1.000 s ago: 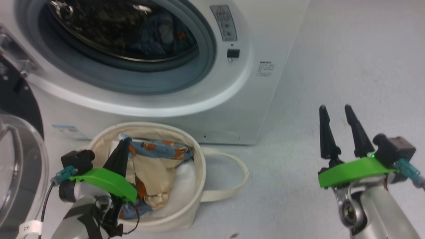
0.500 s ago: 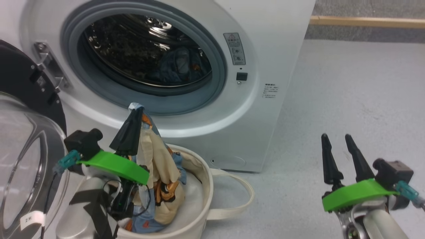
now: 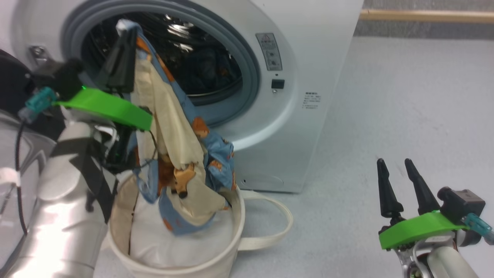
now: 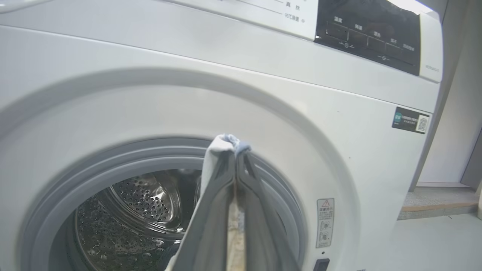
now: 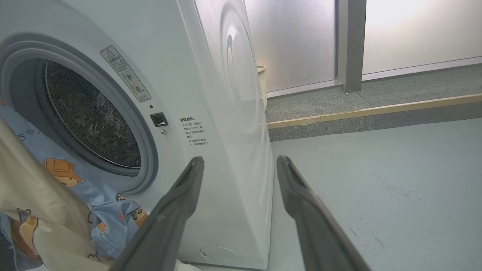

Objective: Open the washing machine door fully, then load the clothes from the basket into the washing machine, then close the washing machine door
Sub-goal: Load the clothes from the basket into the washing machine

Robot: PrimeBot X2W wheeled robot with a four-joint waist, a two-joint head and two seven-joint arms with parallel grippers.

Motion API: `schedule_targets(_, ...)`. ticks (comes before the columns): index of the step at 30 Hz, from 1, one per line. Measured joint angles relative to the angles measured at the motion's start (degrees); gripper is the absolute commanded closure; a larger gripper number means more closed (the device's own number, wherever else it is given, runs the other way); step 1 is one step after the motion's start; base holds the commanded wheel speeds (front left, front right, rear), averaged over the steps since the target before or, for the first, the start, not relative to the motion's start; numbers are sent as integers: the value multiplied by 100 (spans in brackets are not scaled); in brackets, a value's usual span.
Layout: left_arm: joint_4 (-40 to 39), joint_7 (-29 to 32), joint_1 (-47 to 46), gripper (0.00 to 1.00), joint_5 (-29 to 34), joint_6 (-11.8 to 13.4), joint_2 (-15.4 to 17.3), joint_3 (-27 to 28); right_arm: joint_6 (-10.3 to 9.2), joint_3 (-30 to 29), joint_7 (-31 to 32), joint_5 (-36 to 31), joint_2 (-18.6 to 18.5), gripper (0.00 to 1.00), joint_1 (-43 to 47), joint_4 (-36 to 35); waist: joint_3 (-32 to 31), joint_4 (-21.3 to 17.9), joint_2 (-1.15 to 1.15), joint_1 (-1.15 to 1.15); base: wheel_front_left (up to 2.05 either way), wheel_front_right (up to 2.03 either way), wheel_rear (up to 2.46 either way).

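Observation:
My left gripper (image 3: 124, 36) is shut on the clothes (image 3: 170, 127), a blue animal-print garment with cream lining. The garment hangs in front of the washing machine (image 3: 308, 58) mouth, its lower end still in the cream basket (image 3: 227, 255). In the left wrist view the left gripper (image 4: 235, 158) pinches a fold of the clothes (image 4: 222, 143) before the steel drum (image 4: 143, 195). The washing machine door (image 3: 9, 77) stands swung open at the far left. My right gripper (image 3: 393, 164) hovers open over the floor at the lower right, shown empty (image 5: 241, 160) in its wrist view.
A white cushion-like lump (image 3: 185, 247) fills the basket's bottom. Another blue piece (image 3: 204, 65) lies inside the drum. The basket's strap handle (image 3: 278, 220) loops onto the grey floor (image 3: 386, 96). A wooden kerb (image 3: 424, 15) runs along the back right.
My left gripper has risen from the basket to the drum mouth, drawing the clothes up with it. The head camera has tilted upward. The right gripper stays open and in place.

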Motion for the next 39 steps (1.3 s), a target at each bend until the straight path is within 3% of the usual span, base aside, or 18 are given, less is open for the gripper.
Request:
schedule_targets(9,1239,-10,-426,100,-29,1,105,90,0,-258,60,-292,45,0,-88,-320,672,-276,0,1,0,0,0)
schedule_targets(16,2316,-10,-1271,100,-24,1,427,182,0,-436,162,-604,147,0,-302,-691,1348,-554,0,1,0,0,0)
schedule_targets(24,2839,-10,-1928,100,32,0,535,84,0,-570,211,-866,397,0,-322,-1043,2183,-810,0,2,0,0,0)
schedule_targets(33,2895,-10,-2695,100,147,0,749,-185,0,-790,193,-1118,592,0,-347,-1277,3029,-1011,0,1,0,0,0)
schedule_targets(39,1404,-10,-2880,100,499,58,961,355,0,-848,142,-1218,726,0,-394,-1430,3415,-1118,0,1,0,0,0)
